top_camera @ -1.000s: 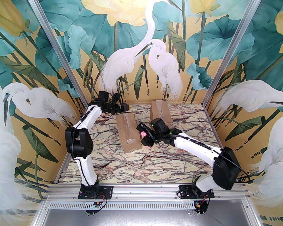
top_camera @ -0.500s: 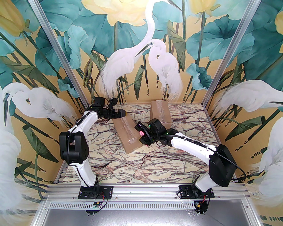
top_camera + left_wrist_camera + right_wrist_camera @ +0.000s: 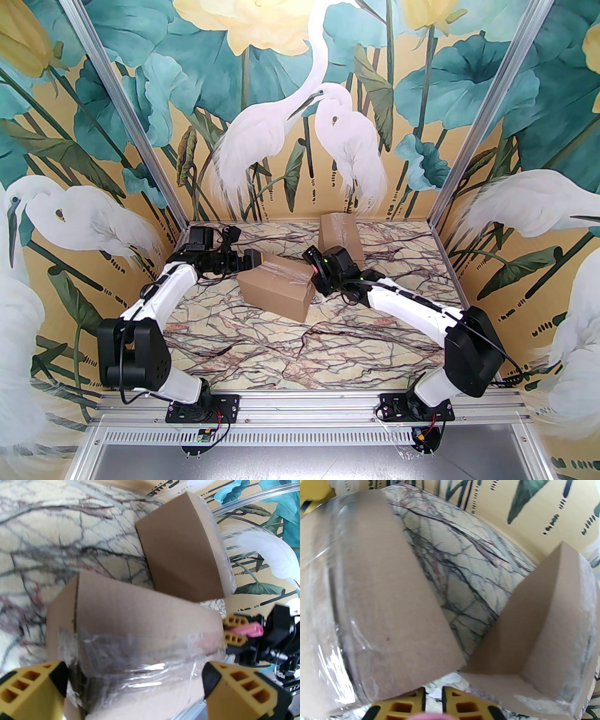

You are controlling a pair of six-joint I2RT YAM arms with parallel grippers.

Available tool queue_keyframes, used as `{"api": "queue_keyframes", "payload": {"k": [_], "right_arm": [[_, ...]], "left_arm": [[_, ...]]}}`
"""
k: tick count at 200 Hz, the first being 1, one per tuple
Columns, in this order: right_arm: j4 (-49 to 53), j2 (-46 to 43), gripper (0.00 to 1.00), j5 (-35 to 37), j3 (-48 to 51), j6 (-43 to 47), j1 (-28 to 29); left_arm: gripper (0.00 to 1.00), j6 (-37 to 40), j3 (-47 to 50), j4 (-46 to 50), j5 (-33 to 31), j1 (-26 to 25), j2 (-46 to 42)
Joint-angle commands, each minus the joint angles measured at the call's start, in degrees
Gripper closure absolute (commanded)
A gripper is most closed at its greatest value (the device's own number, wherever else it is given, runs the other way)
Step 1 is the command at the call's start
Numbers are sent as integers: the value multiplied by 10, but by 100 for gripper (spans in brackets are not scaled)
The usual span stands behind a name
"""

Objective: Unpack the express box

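The left gripper (image 3: 136,686) is spread wide at the taped left end of the express box (image 3: 276,286), which lies mid-way across the marble table (image 3: 281,356), while the right gripper (image 3: 313,272), clenched on a pink tool (image 3: 254,630), sits at its right end, just in front of a second box (image 3: 340,232).

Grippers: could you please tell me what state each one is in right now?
Left gripper: open, straddling the near box's taped end.
Right gripper: closed on a pink tool.

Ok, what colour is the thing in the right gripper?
The item is pink, clearest in left wrist view.
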State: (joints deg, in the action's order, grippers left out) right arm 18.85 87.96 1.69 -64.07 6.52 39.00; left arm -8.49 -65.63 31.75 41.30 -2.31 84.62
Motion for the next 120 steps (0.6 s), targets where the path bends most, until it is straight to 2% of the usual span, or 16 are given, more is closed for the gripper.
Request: {"api": "queue_keyframes", "payload": {"k": [1, 43, 90, 120], "right_arm": [[-30, -46, 97, -22, 11, 8, 4], [-1, -102, 97, -17, 7, 29, -10], [16, -111, 100, -38, -14, 49, -32], [-29, -108, 100, -79, -52, 45, -31]], "left_arm": [[0, -27, 20, 3, 44, -17, -30], [2, -22, -18, 50, -65, -17, -44], [8, -3, -28, 104, -104, -17, -74], [12, 3, 6, 132, -126, -17, -105]]}}
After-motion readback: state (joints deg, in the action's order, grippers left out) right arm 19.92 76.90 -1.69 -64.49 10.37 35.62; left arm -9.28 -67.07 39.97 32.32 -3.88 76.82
